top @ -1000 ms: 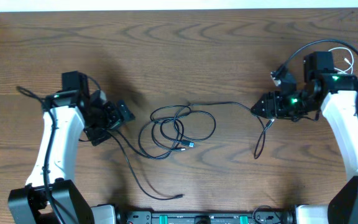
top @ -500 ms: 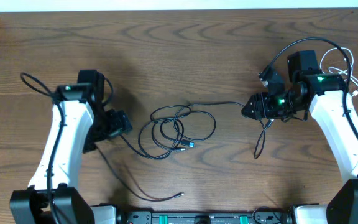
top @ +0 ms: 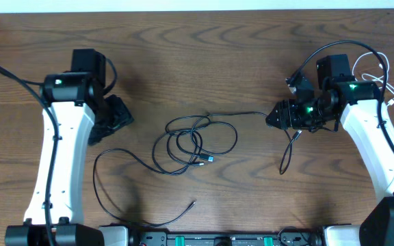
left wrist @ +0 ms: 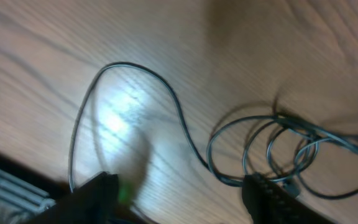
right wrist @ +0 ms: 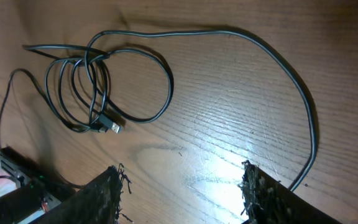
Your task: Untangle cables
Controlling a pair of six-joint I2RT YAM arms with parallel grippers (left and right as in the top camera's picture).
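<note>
The black cables [top: 195, 142] lie as a tangle of loops in the middle of the table, with a small plug [right wrist: 111, 127] at its lower edge. One strand [top: 241, 114] runs right toward my right gripper [top: 273, 117] and a tail [top: 286, 158] hangs below it. In the right wrist view this strand [right wrist: 308, 134] passes outside the fingers; the gripper [right wrist: 182, 177] is open over bare wood. My left gripper [top: 120, 117] stands left of the tangle, open and empty [left wrist: 185, 186]. A loose black strand [top: 96, 179] curves at the front left. A white cable [top: 377, 67] shows at the far right.
The thick black leads [top: 334, 49] arch over the right arm's wrist. The arm bases and a black rail [top: 217, 239] line the table's front edge. A pale wall strip [top: 197, 5] borders the far edge.
My left arm has swung back and to the left, away from the tangle. The black strand it was at now lies in a wide loop at the front left. The right gripper shifted slightly left.
</note>
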